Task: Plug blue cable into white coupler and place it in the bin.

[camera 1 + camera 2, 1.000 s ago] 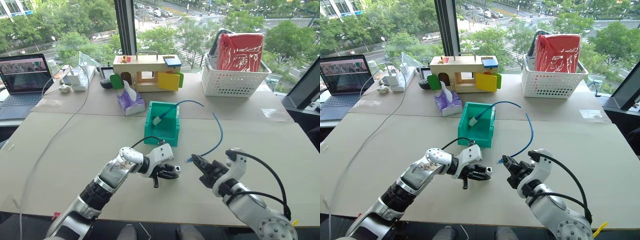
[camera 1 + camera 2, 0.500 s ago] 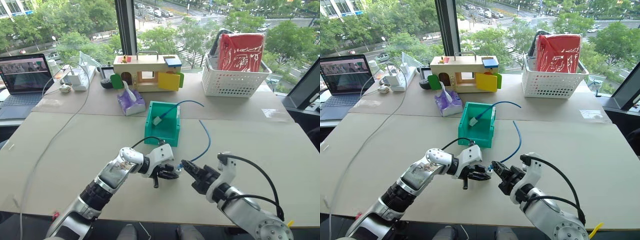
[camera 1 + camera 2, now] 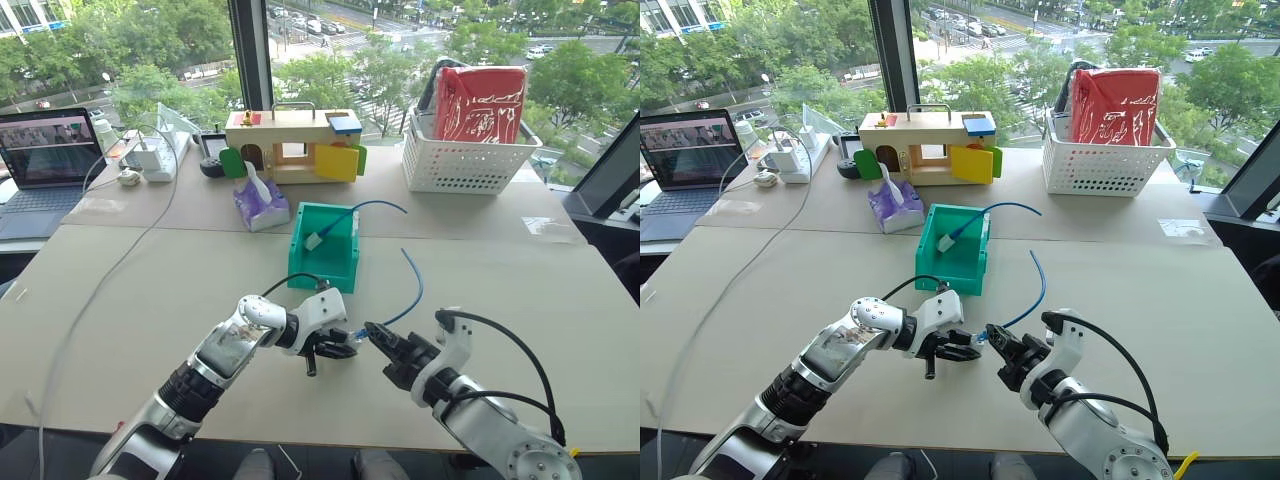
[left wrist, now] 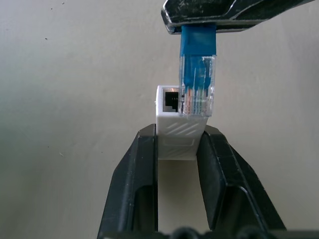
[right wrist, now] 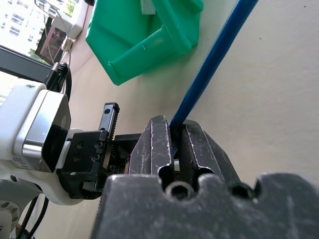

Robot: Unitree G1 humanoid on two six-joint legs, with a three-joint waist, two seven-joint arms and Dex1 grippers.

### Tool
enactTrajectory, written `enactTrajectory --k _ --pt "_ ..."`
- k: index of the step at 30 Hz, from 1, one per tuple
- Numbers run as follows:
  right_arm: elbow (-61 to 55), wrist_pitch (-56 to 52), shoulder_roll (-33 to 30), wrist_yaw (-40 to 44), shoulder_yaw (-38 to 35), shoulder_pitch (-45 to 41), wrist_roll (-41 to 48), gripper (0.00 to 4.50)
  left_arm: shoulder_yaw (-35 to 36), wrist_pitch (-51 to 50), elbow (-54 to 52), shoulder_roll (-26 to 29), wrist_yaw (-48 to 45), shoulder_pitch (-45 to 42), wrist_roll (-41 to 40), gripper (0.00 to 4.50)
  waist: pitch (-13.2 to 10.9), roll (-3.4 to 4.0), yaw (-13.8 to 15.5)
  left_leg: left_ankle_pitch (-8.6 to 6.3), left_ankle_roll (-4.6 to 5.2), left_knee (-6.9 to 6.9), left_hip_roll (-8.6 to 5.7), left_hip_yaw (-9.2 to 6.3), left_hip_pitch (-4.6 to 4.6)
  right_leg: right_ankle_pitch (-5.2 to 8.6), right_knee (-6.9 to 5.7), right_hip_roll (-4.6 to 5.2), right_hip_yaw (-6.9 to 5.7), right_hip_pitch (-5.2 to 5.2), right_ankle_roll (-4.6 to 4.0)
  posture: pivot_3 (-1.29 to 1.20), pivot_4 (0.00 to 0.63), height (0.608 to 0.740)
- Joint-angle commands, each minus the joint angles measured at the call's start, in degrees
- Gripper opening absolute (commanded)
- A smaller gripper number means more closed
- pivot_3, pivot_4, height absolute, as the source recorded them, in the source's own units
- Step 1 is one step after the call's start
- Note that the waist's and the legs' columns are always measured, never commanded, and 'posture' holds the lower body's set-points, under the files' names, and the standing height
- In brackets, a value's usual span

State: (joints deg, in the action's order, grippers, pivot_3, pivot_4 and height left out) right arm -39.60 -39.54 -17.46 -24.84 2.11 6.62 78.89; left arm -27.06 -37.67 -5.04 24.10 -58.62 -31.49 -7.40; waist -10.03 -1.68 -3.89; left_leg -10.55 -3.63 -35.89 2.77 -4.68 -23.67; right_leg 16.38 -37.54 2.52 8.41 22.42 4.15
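Low in the centre of the frame, our left gripper [image 3: 338, 349] clamps the white coupler [image 4: 174, 130] and our right gripper [image 3: 375, 331] pinches the blue cable [image 4: 198, 74]. Its plug overlaps the socket's edge; pushing may jam it.

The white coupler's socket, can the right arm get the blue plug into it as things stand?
Probably yes: the coupler, held by the left end effector, has its socket open, and the plug sits just beside it, slightly off line.
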Motion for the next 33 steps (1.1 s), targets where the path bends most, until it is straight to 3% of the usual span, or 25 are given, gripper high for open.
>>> enactTrajectory --k 1,21,33 --pt "-0.09 0.55 -0.32 0.66 -0.79 -0.43 -0.38 0.00 -0.99 -0.88 0.08 0.13 0.46 1.08 0.20 0.62 0.00 0.00 0.00 0.00 0.00 0.00 0.00 0.00 0.00 0.00 0.00 0.00 0.00 0.00 0.00 0.00 0.150 0.740" --pt "-0.44 -0.23 -0.94 -0.45 -1.01 -0.90 -1.98 0.00 -1.86 -2.50 -1.51 1.16 1.34 0.74 0.16 0.62 0.00 0.00 0.03 0.00 0.00 0.00 0.00 0.00 0.00 0.00 0.00 0.00 0.00 0.00 0.01 0.00 0.150 0.740" --pt "-1.61 -2.57 -3.42 -2.75 0.46 -1.55 -1.93 0.00 -7.19 -12.81 -4.13 4.10 3.84 -3.81 3.43 0.62 0.02 -0.01 -0.26 0.00 0.00 0.02 0.01 0.00 0.05 0.02 0.00 -0.01 0.01 0.00 -0.01 0.00 0.150 0.740"
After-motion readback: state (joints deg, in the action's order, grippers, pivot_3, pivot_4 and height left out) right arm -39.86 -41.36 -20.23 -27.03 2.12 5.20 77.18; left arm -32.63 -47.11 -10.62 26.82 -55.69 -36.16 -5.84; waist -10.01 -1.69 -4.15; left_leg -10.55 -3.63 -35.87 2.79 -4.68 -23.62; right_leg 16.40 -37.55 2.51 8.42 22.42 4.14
